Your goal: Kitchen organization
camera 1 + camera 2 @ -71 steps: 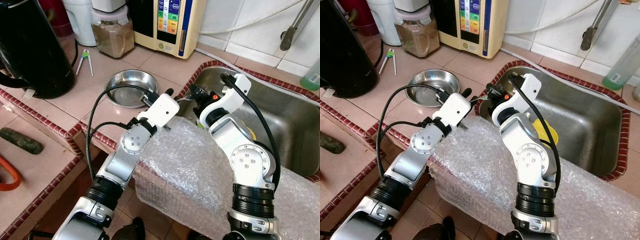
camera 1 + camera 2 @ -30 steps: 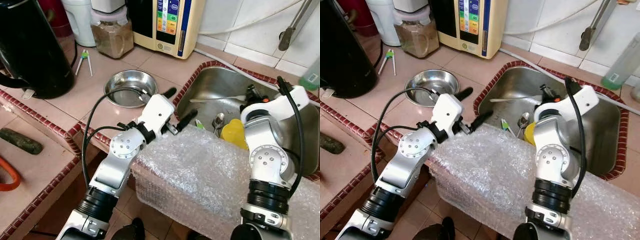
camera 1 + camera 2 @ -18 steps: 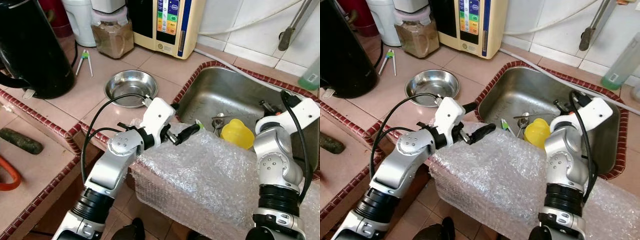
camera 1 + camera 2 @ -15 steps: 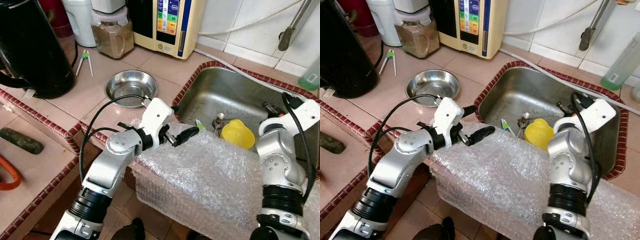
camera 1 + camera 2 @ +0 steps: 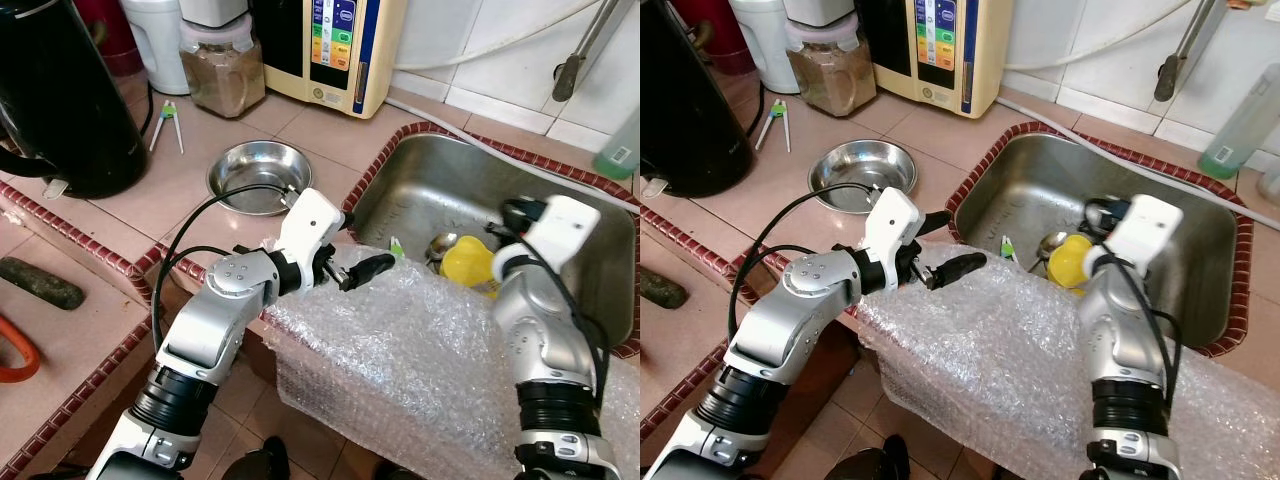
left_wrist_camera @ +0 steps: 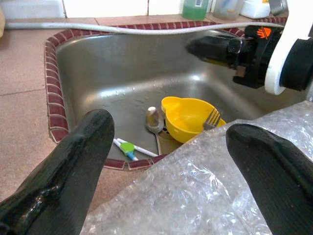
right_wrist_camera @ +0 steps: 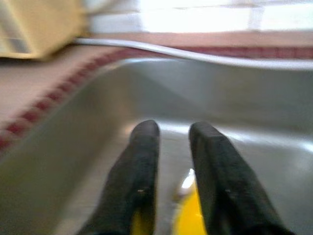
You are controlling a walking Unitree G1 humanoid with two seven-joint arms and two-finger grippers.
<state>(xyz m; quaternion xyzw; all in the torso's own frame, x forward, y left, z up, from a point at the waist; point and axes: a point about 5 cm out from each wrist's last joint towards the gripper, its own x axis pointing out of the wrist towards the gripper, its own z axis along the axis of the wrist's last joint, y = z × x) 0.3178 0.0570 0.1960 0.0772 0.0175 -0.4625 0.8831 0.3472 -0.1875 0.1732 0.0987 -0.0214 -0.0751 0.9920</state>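
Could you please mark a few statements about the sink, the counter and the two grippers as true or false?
1. A yellow cup lies in the sink. True.
2. The steel bowl sits inside the sink. False: it is on the counter beside it.
3. The left gripper is open. True.
4. The right gripper hangs over the counter. False: it is in the sink above the yellow cup.
5. A fork rests in the yellow cup. True.

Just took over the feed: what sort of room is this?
A home kitchen, most likely: a steel sink set in a tiled counter, a yellow bowl inside it, and a black kettle nearby.
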